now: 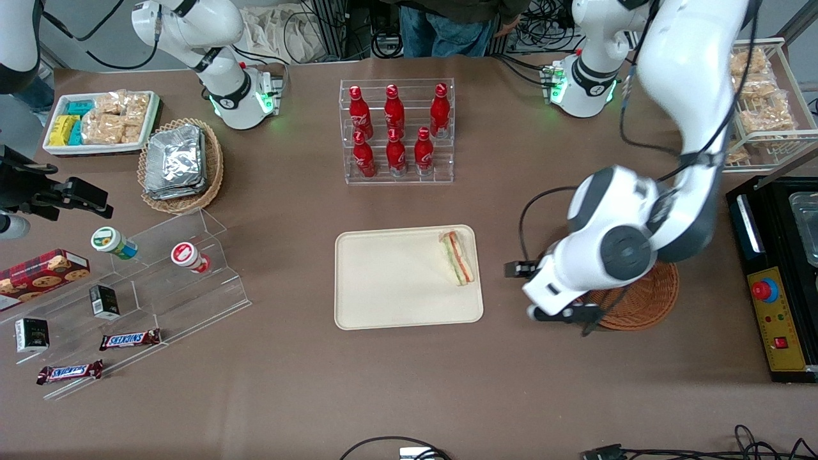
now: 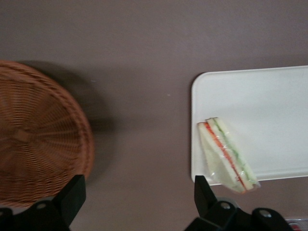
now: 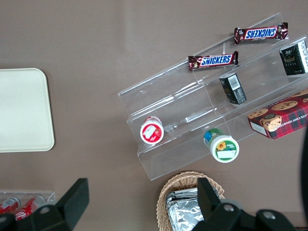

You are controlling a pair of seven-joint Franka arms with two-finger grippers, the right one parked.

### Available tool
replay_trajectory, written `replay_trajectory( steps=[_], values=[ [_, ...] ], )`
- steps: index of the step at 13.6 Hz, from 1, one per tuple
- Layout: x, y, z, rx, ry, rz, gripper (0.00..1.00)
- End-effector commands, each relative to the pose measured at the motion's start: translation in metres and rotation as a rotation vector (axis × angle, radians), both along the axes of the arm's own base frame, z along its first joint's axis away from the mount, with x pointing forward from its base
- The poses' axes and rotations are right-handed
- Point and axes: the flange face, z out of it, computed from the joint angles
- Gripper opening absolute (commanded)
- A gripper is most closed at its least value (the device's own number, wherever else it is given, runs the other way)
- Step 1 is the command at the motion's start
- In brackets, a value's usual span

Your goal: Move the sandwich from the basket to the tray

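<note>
The sandwich (image 1: 459, 257) lies flat on the cream tray (image 1: 396, 275), against the rim nearest the working arm's end of the table. It also shows in the left wrist view (image 2: 226, 154), on the tray (image 2: 260, 96) there. The reddish-brown basket (image 1: 645, 306) is partly hidden under the arm; in the left wrist view the basket (image 2: 33, 139) holds nothing that I can see. My gripper (image 1: 546, 291) hangs above the bare table between tray and basket. In the left wrist view the gripper (image 2: 138, 195) is open and empty.
A clear rack of red cola bottles (image 1: 397, 131) stands farther from the camera than the tray. A clear stepped shelf with snacks (image 1: 147, 275), a tan basket of foil packets (image 1: 180, 163) and a white bin (image 1: 102, 121) lie toward the parked arm's end. A black control box (image 1: 776, 281) sits beside the basket.
</note>
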Motion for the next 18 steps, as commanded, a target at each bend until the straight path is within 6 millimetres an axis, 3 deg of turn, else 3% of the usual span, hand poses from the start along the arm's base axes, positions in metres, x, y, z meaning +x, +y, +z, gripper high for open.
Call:
replay_trajectory(
  steps=[1, 3, 5, 7, 8, 11, 17, 18],
  values=[
    [-0.013, 0.057, 0.064, 0.104, -0.050, -0.034, 1.00],
    [-0.025, 0.101, 0.107, 0.121, -0.055, -0.008, 1.00],
    [-0.047, 0.124, 0.148, 0.153, -0.050, 0.016, 1.00],
    [-0.068, 0.133, 0.171, 0.184, -0.020, 0.018, 1.00],
    [-0.074, 0.148, 0.178, 0.188, -0.004, 0.026, 1.00],
    [-0.079, 0.173, 0.182, 0.179, 0.016, 0.046, 1.00],
    [-0.096, 0.164, 0.158, 0.142, -0.001, 0.045, 0.99],
    [-0.100, 0.170, 0.155, 0.126, -0.013, 0.064, 0.99]
  ],
)
